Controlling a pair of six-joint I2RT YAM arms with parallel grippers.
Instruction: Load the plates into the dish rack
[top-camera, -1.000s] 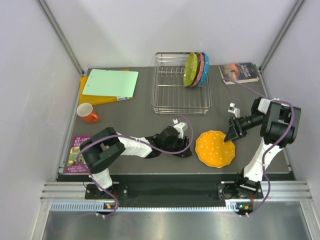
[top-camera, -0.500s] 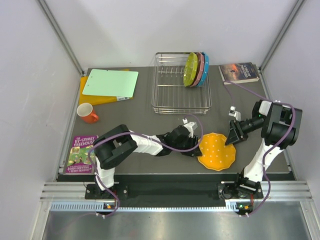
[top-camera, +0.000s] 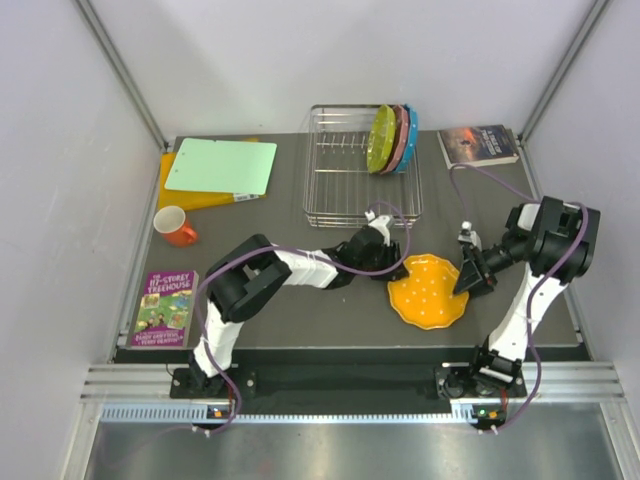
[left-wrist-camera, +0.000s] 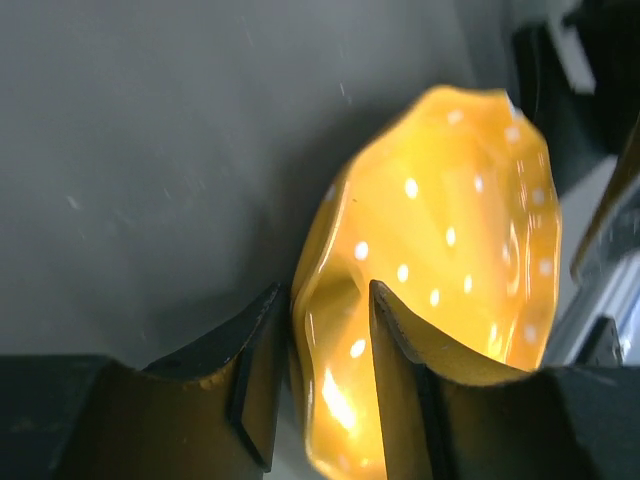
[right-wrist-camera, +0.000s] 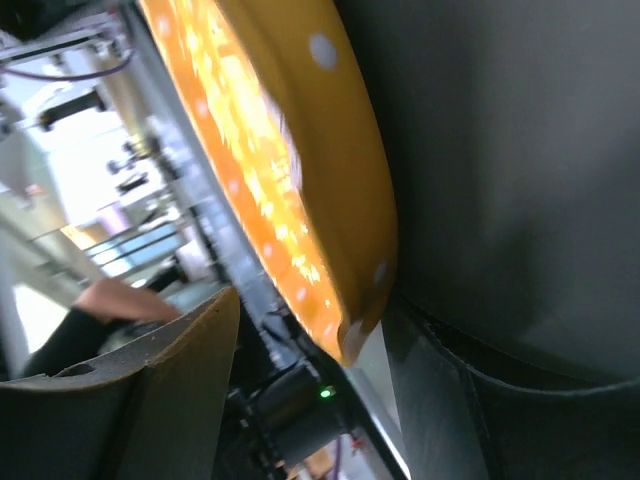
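Left end effector (left-wrist-camera: 325, 296) clamps rim of tilted orange plate (top-camera: 428, 293), face up.

Dish rack (top-camera: 362, 180): set at upper centre. Three plates (top-camera: 392, 139): stood on edge in its right end. Single plate (top-camera: 428, 292): lower right of centre, flanked by left gripper (top-camera: 393, 268) and right gripper (top-camera: 466, 283). Cutting board (top-camera: 221, 166): upper left, mug (top-camera: 176, 226) placed below it. First book (top-camera: 478, 145): upper right. Second book (top-camera: 164, 307): lower left.
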